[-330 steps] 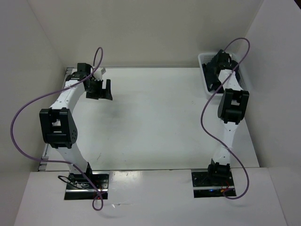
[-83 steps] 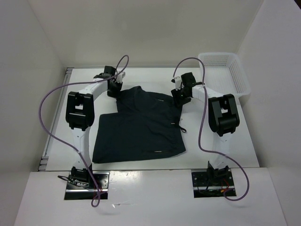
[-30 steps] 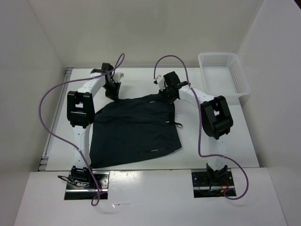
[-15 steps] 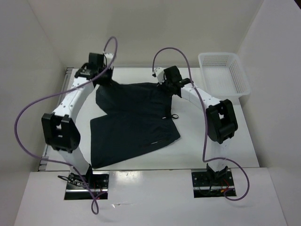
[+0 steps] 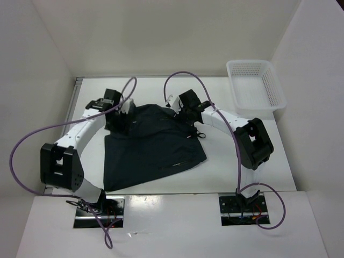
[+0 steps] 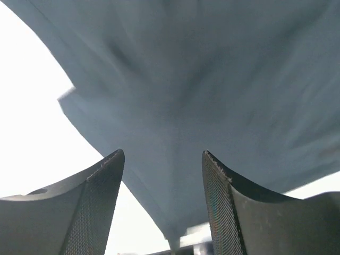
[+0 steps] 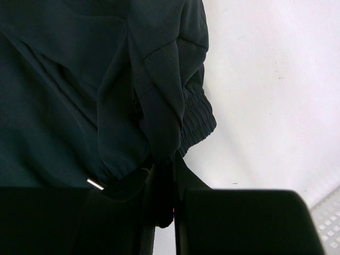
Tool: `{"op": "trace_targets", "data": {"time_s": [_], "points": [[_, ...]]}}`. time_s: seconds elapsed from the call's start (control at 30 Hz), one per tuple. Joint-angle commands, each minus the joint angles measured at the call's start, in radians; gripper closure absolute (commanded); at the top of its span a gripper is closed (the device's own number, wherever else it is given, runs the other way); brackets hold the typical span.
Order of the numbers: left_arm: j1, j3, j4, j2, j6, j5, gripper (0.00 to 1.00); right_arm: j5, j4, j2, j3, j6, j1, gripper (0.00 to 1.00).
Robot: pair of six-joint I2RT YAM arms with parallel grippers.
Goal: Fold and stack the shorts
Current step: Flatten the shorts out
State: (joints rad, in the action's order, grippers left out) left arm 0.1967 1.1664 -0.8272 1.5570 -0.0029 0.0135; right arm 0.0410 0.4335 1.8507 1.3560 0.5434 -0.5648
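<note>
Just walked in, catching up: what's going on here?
A robot is handling a pair of dark shorts lying on the table. The right gripper has its jaws clamped on the waistband at the far edge. The left gripper hovers with jaws apart over the cloth. A white basket sits far right.

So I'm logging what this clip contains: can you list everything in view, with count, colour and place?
shorts: one pair, black or very dark navy, lying left of centre on the table
basket: one, white mesh, far right corner, apart from the shorts
table: one, white, beneath everything
cables: two, purple, one looping off each arm
left arm: one, white and black, reaching over the shorts' far left part
right arm: one, white and black, reaching to the shorts' far right part
left gripper: one, black, open, fabric below its fingers
right gripper: one, black, shut on a fold near the waistband
</note>
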Motion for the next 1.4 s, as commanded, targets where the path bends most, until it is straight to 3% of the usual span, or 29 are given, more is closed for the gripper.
{"op": "trace_targets", "data": {"time_s": [0.0,0.33,0.57,0.93,1.37], "points": [[-0.048,0.140,0.137,-0.081,0.003,0.016,0.32,0.005,-0.016,-0.041,0.002,0.010,0.005,1.00],[-0.158,0.255,0.206,0.215,0.003,0.150,0.34,0.008,-0.035,0.001,0.031,0.010,0.005,1.00],[-0.178,0.390,0.247,0.418,0.003,0.200,0.31,0.008,-0.035,0.045,0.055,0.010,0.005,1.00],[-0.178,0.513,0.277,0.583,0.003,0.218,0.28,0.017,-0.026,0.074,0.065,0.029,0.005,1.00],[-0.187,0.515,0.267,0.604,0.003,0.177,0.39,0.017,-0.026,0.094,0.074,0.029,0.005,1.00]]}}
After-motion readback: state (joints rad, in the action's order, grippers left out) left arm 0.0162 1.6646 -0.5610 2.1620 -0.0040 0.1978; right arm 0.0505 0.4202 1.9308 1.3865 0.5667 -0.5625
